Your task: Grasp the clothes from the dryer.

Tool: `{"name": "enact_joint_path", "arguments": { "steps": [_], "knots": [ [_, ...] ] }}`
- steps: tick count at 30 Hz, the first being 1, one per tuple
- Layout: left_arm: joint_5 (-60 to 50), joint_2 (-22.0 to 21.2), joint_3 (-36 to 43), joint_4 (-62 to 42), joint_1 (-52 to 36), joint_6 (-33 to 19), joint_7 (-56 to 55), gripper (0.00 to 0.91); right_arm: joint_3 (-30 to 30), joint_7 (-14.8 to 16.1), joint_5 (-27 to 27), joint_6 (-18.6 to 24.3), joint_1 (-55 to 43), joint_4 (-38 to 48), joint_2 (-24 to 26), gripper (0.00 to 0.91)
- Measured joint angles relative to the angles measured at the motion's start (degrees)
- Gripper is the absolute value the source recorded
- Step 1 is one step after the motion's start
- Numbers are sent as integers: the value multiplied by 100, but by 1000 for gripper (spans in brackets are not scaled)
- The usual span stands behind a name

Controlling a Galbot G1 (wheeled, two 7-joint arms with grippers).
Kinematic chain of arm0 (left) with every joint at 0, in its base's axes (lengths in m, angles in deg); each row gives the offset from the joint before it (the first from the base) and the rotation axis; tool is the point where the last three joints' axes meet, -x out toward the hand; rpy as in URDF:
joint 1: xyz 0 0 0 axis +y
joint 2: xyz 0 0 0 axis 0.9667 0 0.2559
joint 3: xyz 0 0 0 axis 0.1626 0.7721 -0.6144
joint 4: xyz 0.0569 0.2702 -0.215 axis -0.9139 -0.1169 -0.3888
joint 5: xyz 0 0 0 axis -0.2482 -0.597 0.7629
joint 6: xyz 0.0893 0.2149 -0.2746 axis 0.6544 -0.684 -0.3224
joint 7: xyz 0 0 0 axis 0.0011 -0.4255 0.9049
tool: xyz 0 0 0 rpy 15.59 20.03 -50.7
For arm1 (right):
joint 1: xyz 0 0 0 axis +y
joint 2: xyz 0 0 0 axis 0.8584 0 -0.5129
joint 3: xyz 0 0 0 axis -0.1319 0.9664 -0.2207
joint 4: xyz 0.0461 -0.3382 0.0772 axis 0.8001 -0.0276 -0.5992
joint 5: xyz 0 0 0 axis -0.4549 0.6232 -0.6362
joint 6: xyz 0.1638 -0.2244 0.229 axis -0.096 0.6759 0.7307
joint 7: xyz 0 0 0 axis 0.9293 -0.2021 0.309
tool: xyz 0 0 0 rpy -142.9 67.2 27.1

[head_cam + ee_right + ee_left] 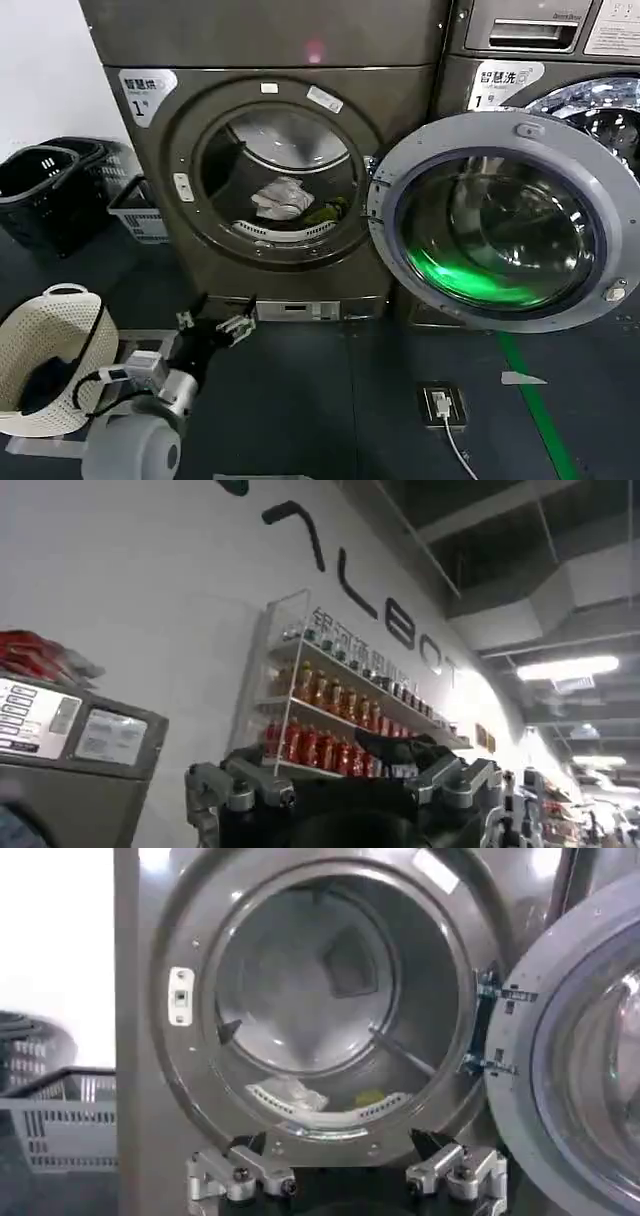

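In the drum of the dryer (270,160), whose corner label reads 1, the clothes (285,198) lie white beside yellow-green. My left pincer (215,328) hangs low before it, fingers apart. My right pincer (345,780), fingers apart, faces a wall lettered "ALBOT" and shelved bottles (330,695).
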Motion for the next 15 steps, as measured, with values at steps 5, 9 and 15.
{"name": "enact_joint_path", "arguments": {
  "steps": [5, 9, 15],
  "knots": [
    [21, 1, -15, 24, 16, -2, 2, 907, 20, 37, -8, 88, -15, -10, 3, 907],
    [21, -4, -12, 21, -7, -9, 13, 907, 40, 82, -8, 162, -24, -7, -21, 907],
    [21, -1, -9, 11, -38, -31, 24, 907, 84, 135, -7, 273, -21, -8, -24, 907]
  ]
}}
